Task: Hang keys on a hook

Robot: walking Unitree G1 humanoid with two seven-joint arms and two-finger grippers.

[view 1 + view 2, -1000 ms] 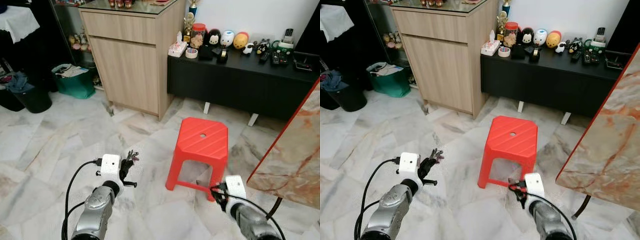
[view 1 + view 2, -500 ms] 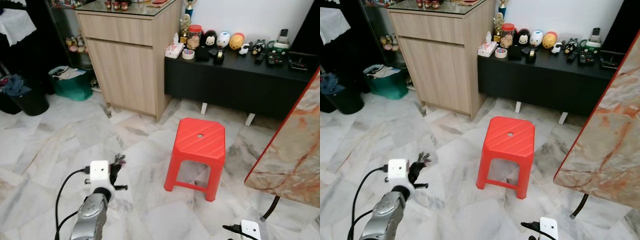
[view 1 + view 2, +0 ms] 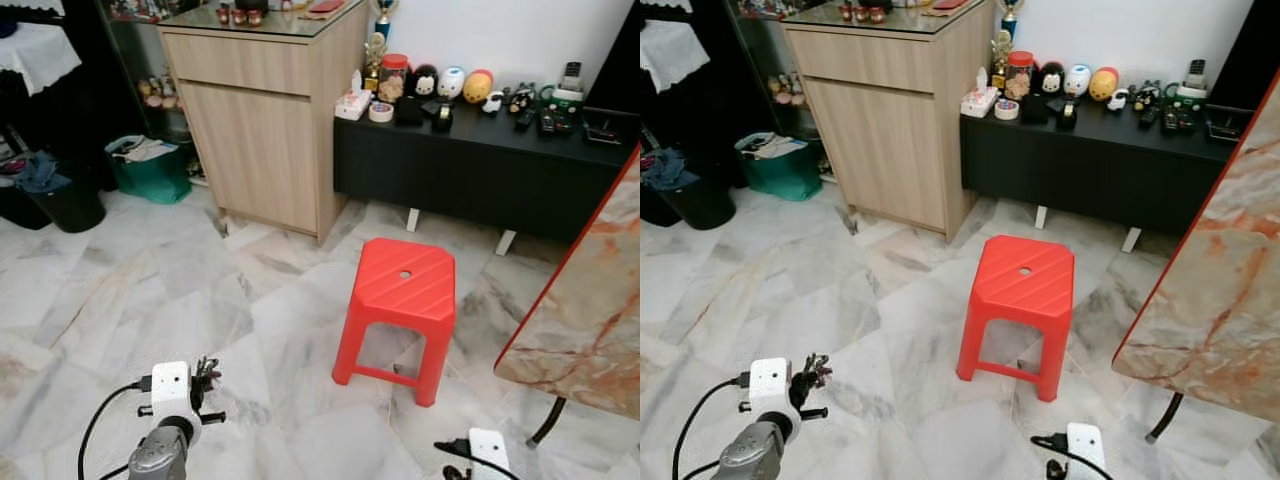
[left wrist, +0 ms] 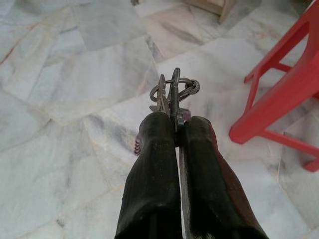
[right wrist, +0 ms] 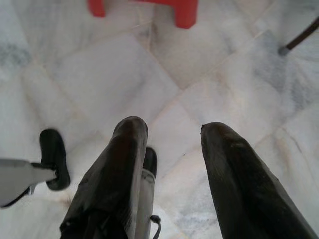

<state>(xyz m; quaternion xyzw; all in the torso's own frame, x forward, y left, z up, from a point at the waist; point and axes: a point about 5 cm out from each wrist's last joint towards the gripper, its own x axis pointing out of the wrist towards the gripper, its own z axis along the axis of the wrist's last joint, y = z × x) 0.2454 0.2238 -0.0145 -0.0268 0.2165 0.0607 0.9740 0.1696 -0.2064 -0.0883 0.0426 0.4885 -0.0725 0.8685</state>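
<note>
Left hand [image 4: 175,124]: fingers pressed together, clamping a bunch of keys [image 4: 172,94] on a metal ring that sticks out past the fingertips; seen low at the lower left of the head views, above the marble floor [image 3: 150,290].
Right hand [image 5: 172,144]: fingers spread apart, holding nothing, pointing down at the floor; its wrist at the bottom edge, right of centre.
Red plastic stool [image 3: 403,295]: centre of frame, standing on the floor, well apart from both hands.
Wooden cabinet [image 3: 262,130]: upper left of centre.
Low black bench [image 3: 480,160]: upper right, carrying small figurines and remotes.
Marbled slab [image 3: 590,300]: right edge.
Green bag [image 3: 150,165]: left, beside the cabinet.
</note>
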